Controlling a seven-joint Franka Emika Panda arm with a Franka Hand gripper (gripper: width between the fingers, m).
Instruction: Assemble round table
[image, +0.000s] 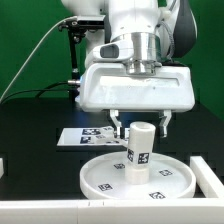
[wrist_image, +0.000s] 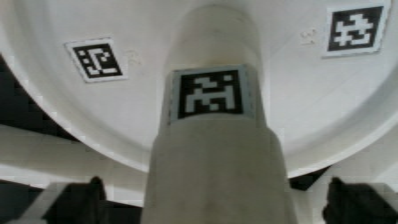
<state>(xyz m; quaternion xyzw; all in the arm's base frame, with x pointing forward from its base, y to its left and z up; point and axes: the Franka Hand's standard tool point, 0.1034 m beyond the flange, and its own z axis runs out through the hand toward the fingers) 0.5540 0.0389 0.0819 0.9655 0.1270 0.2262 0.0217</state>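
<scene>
The short white post (image: 139, 150) stands upright on the middle of the large rimmed round disc (image: 100, 176), which lies flat on the black table. My gripper (image: 139, 124) hangs tilted just above, with one finger on each side of the post's top. In the wrist view the post (wrist_image: 217, 110) fills the centre with its tag facing the camera, and the disc (wrist_image: 169, 35) lies behind it with two tags. The dark fingers (wrist_image: 82, 200) stand apart from the post's sides, so the gripper (wrist_image: 217, 205) is open and holds nothing. The cross-shaped foot is out of view.
The marker board (image: 84, 135) lies on the table behind the disc, at the exterior view's left. A white block (image: 208, 176) sits at the right edge. A white ledge (image: 50, 211) runs along the front. A green wall stands behind.
</scene>
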